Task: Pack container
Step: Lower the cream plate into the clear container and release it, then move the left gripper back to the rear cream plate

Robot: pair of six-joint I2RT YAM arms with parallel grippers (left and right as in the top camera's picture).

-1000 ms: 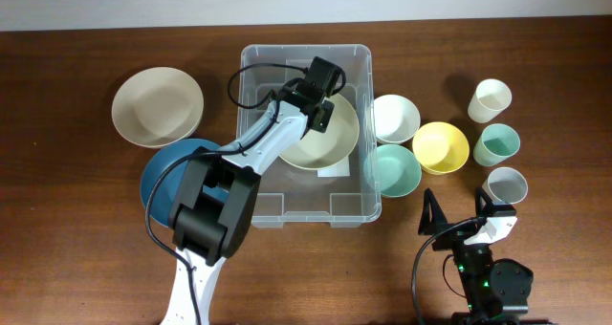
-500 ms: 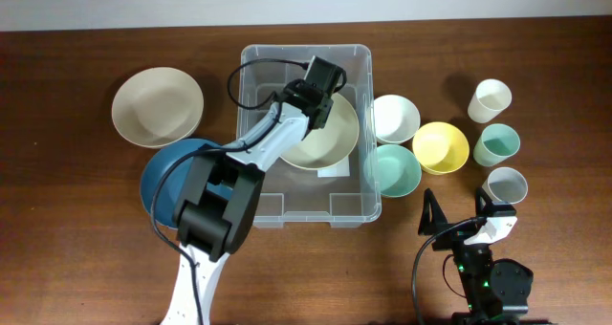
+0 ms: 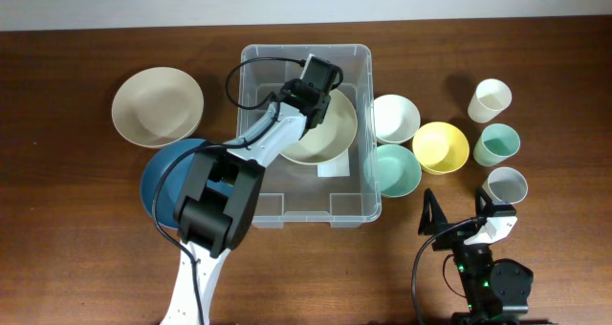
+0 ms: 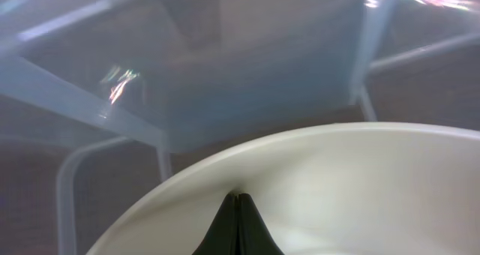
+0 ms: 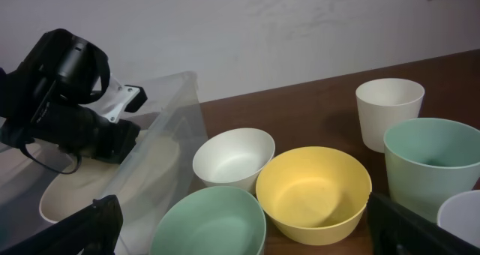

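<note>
left gripper [image 3: 322,107] inside container [image 3: 316,203], shut, tips against inside of cream bowl [image 3: 320,143]; right gripper [image 3: 457,215] open, outside container.

No legible txt, incl. label [image 3: 331,171] on container [image 3: 356,206]

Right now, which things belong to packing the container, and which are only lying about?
In the job: container, cream bowl, left tool shut inside the bowl.
Lying about: beige bowl, blue bowl, white bowl, mint bowl, yellow bowl, white cup, green cup, grey cup.

Even bright overhead light, glare on container [image 4: 114,87], left wrist view blurred
</note>
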